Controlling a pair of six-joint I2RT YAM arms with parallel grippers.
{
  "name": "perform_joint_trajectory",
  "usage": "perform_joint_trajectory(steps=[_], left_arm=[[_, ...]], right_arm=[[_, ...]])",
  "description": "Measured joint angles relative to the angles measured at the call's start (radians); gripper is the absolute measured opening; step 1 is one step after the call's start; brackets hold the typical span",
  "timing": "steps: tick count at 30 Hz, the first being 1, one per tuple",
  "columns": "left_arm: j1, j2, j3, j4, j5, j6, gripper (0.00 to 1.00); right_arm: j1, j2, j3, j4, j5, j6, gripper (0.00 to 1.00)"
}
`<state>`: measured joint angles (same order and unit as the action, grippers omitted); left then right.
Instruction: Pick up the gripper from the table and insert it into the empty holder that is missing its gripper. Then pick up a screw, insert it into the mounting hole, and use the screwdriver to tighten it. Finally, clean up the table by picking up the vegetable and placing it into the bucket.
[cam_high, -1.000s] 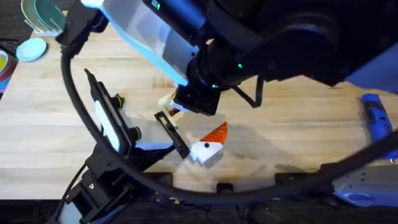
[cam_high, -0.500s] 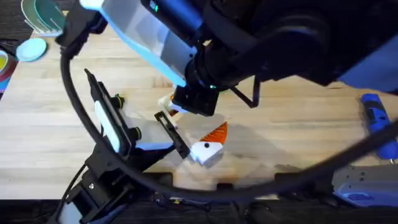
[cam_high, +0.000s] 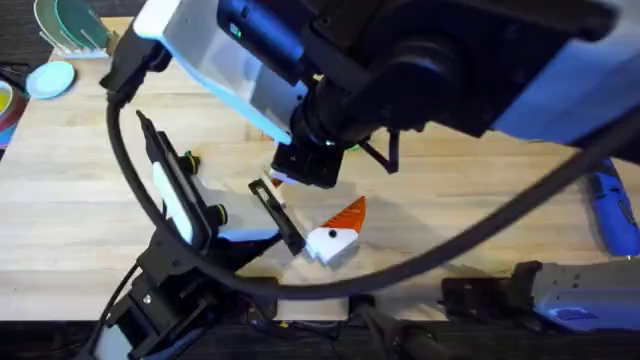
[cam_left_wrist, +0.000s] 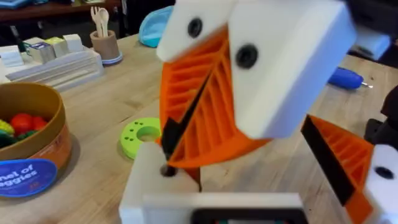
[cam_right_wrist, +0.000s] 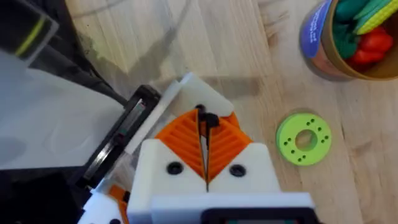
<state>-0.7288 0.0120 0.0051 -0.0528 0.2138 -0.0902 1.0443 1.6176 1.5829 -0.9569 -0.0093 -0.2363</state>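
Overhead first: what has changed?
— Your right arm has swung toward the upper left of the frame, and the right gripper (cam_high: 285, 177) has slid a little left, to just above the top end of the holder (cam_high: 278, 215). The gripper (cam_high: 335, 238) has not moved. It is mounted on the lower end of the holder at lower centre, so I judge the first step is done. The screwdriver (cam_high: 612, 205) sits at the right edge.

Left wrist?
— You see the right gripper (cam_left_wrist: 169, 149) head-on at centre, orange pads pressed together with only a dark seam between. The mounted gripper (cam_left_wrist: 354, 168) is at lower right, the bucket (cam_left_wrist: 31, 155) at left, and a green ring disc (cam_left_wrist: 142, 135) is between them.

Right wrist?
— Your fingers are together. A small dark thing shows at the tips (cam_right_wrist: 206, 118), but I cannot tell what it is. The gripper (cam_right_wrist: 102, 202) peeks in at lower left: a white block with an orange ribbed tip and a dark dot. The bucket (cam_right_wrist: 314, 37) is at upper right.
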Motion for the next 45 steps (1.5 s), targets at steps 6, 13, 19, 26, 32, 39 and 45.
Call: perform_joint_trajectory(steps=[6, 13, 19, 26, 32, 39, 45], left_arm=[[0.0, 0.0, 0.0, 0.0, 0.0, 0.0, 0.993], [0.0, 0.0, 0.0, -0.003, 0.0, 0.0, 0.993], [0.0, 0.0, 0.0, 0.0, 0.0, 0.0, 0.992], [0.0, 0.0, 0.0, 0.0, 0.0, 0.0, 0.993], [0.0, 0.0, 0.0, 0.001, 0.0, 0.0, 0.993], [0.0, 0.0, 0.0, 0.001, 0.0, 0.0, 0.993], [0.0, 0.0, 0.0, 0.001, 0.0, 0.0, 0.993]], right_arm=[[0.0, 0.006, 0.0, 0.004, -0.003, 0.001, 0.502], [-0.031, 0.005, 0.017, -0.001, 0.031, 0.003, 0.99], [-0.105, -0.073, 0.039, -0.037, 0.0, 0.045, 0.993], [-0.298, -0.324, 0.065, -0.08, 0.0, 0.081, 0.991], [-0.433, -0.487, 0.075, -0.21, -0.062, 0.088, 0.992], [-0.529, -0.597, 0.009, -0.268, -0.183, 0.098, 0.992], [-0.581, -0.695, -0.213, -0.23, -0.324, 0.106, 0.992]])
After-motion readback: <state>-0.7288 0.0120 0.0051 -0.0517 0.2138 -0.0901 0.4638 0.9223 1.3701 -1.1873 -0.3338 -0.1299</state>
